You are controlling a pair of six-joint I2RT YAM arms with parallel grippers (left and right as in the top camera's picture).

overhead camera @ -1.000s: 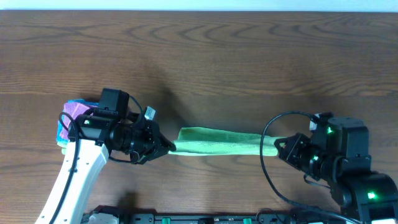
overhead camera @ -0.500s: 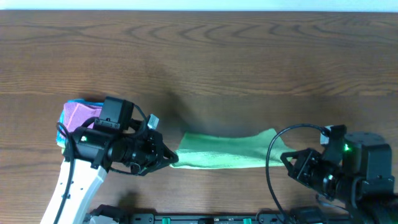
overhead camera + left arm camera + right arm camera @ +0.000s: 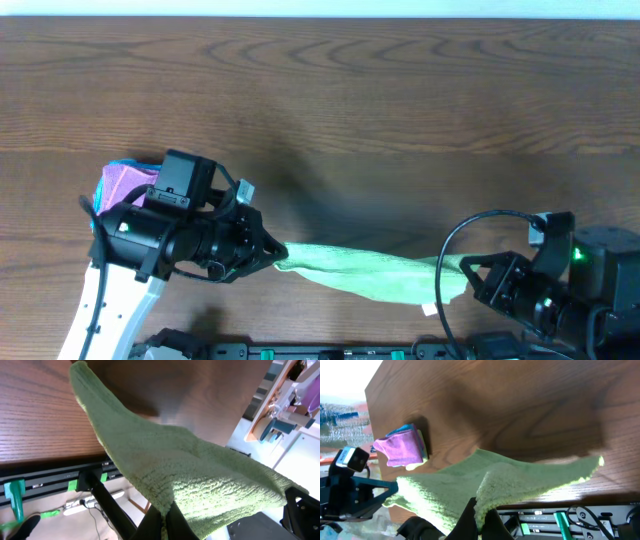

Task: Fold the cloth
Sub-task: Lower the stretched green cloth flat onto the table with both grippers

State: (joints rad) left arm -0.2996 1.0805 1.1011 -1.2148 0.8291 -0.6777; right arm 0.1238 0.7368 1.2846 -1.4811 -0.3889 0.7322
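From overhead I see the cloth (image 3: pixel 370 272) drawn out as a narrow lime-green band between my two arms, close to the front edge of the counter (image 3: pixel 400 100). The band slopes a little, with its left end further from that edge than its right end.

The left pincer (image 3: pixel 278 257) is clamped on the left end of the cloth. In the left wrist view its two dark fingertips (image 3: pixel 156 519) meet on a pinch of the green fabric, and the rest fans out away from the camera. The right pincer (image 3: pixel 462 270) is closed on the right end. The right wrist view shows the same kind of pinch at the bottom of the frame, with the fabric spreading out from it towards the other arm.

The cloth seems to hang above the wood rather than lie on it, as a soft shadow falls on the counter just beyond it. A small white tag (image 3: pixel 429 310) shows at the lower edge near the right end.

Well to the left, partly hidden by the left arm, a folded pink cloth (image 3: pixel 125 180) sits on top of a blue cloth (image 3: pixel 99 212).
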